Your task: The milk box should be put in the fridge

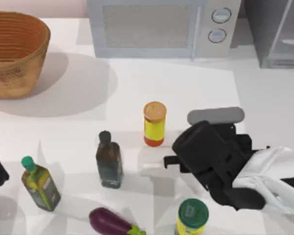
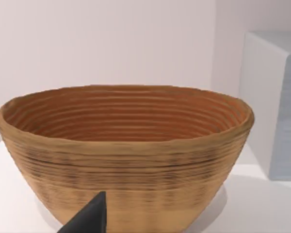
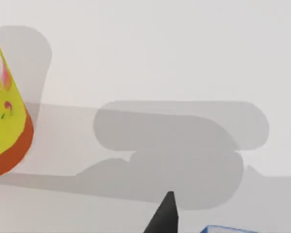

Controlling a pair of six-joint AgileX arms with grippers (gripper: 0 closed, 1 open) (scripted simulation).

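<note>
Blue corner of the milk box (image 3: 223, 229) sits beside your right end effector (image 1: 159, 164), grip state unclear, and the fridge (image 1: 277, 29) waits at two o'clock, so all remains.

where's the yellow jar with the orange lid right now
In the top view the yellow jar stands upright near the table's middle, between the dark bottle on its left and the right gripper on its right, in front of the microwave.

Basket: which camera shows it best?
Left wrist view: the basket is close and side-on, with its full rim and ribbed inside clear. The top view has it at upper left, cropped by the frame edge.
</note>
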